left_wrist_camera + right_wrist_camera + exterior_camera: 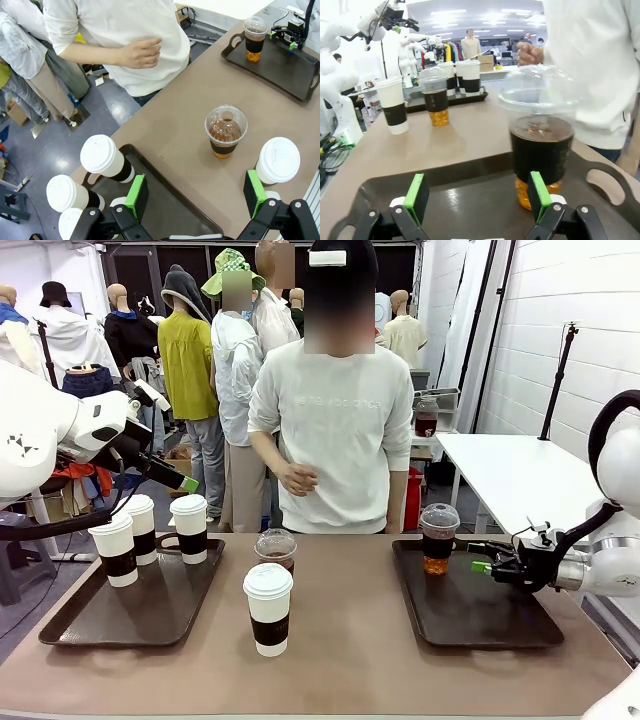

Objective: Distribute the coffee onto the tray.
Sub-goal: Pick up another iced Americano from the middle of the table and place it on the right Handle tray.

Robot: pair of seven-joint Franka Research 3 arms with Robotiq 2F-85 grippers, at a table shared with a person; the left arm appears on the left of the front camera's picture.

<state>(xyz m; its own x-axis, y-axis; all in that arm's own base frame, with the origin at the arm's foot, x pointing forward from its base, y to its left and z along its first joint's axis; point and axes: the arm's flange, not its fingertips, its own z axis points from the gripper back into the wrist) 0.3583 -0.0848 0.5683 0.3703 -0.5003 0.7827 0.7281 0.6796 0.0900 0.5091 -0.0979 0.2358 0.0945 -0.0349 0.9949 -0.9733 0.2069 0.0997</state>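
Along the lower left of the front view, a dark tray (60, 625) sits near the left edge of the tabletop (350, 660). It carries three white paper cups (189, 528) with black sleeves, bunched at its far end, so the near half of the tray is bare. A fourth white paper cup (269, 608) stands alone on the tabletop at lower centre, with one clear dome-lidded cup (276, 548) of dark coffee just behind it and open tabletop on either side of the pair. At lower right, a second tray (500, 630) holds the other clear cup (438, 538) at its far left corner, with most of its surface free. That makes four paper cups, two clear cups and two trays. The left hand (195, 195) hangs above the left tray's inner edge, fingers spread wide and holding nothing. The right hand (485, 564) is low over the right tray, near the clear cup but apart from it, likewise wide open and empty.
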